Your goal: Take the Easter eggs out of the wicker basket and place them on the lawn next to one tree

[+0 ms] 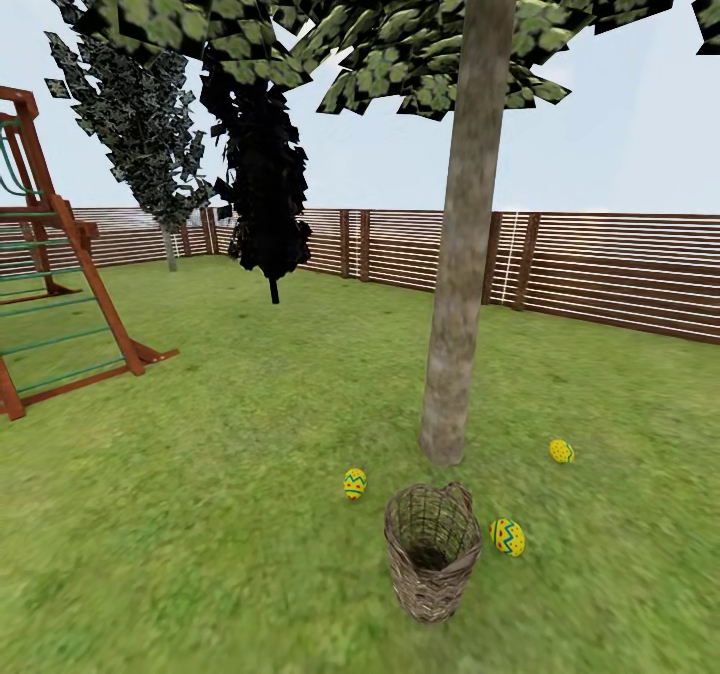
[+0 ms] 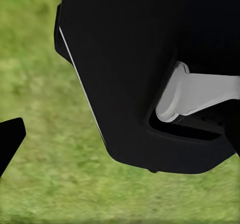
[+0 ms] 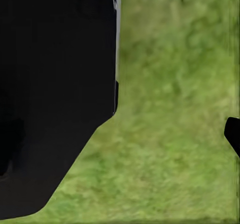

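The basket (image 1: 432, 551) is seen standing upright on the lawn (image 1: 250, 474) in the head view, just in front of the foot of the tree (image 1: 462, 254) with the thick pale trunk. No egg is seen through its open mouth, though the bottom is dark. Three eggs are found lying on the grass around it: the left egg (image 1: 354, 483) is placed near the trunk base and left of the basket, the near egg (image 1: 507, 537) is set just beside the basket's right side, and the far egg (image 1: 561, 450) is located right of the trunk, a little further off. All three are apart from each other and near the same tree. A black-leaved tree (image 1: 265, 184) and a wooden climbing frame (image 1: 50, 284) are seen further back on the left, with a slatted fence (image 1: 600, 264) closing the yard. In the left wrist view a large black robot part (image 2: 150, 74) with a pale grey piece is shown over grass; a dark tip is visible at the edge. In the right wrist view a similar black shape (image 3: 55, 99) is seen over grass. Whether either set of fingers is wide or narrow cannot be told.
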Robot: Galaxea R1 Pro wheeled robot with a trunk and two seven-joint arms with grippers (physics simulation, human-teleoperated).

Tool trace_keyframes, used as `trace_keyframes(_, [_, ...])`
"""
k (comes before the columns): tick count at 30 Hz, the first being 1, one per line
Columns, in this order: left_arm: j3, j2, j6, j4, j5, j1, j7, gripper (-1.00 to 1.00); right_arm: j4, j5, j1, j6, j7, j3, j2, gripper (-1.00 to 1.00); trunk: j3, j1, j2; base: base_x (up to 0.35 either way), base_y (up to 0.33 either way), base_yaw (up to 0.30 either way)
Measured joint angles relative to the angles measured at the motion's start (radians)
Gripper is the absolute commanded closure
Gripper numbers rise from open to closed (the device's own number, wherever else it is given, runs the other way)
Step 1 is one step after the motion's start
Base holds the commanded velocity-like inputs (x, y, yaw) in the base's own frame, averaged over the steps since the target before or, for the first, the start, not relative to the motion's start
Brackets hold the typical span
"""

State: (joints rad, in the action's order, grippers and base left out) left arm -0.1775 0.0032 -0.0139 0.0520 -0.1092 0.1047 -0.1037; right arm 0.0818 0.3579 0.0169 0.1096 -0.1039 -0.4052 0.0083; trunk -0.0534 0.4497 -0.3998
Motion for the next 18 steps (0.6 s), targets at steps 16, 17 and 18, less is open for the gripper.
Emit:
trace_keyframes(16, [-0.006, 0.014, 0.000, -0.021, 0.004, 0.001, 0.008, -1.00, -0.002, 0.000, 0.000, 0.000, -0.002, 0.001, -0.027, -1.00, 0.000, 0.000, 0.000, 0.000, 0.000, 0.000])
trace_keyframes(17, [-0.006, 0.014, 0.000, -0.022, 0.004, 0.000, 0.008, -1.00, -0.002, 0.000, 0.000, 0.000, -0.002, 0.001, -0.027, -1.00, 0.000, 0.000, 0.000, 0.000, 0.000, 0.000])
trace_keyframes(18, [-0.006, 0.014, 0.000, -0.022, 0.004, 0.000, 0.008, -1.00, -0.002, 0.001, 0.000, 0.000, -0.002, 0.001, -0.027, -1.00, 0.000, 0.000, 0.000, 0.000, 0.000, 0.000])
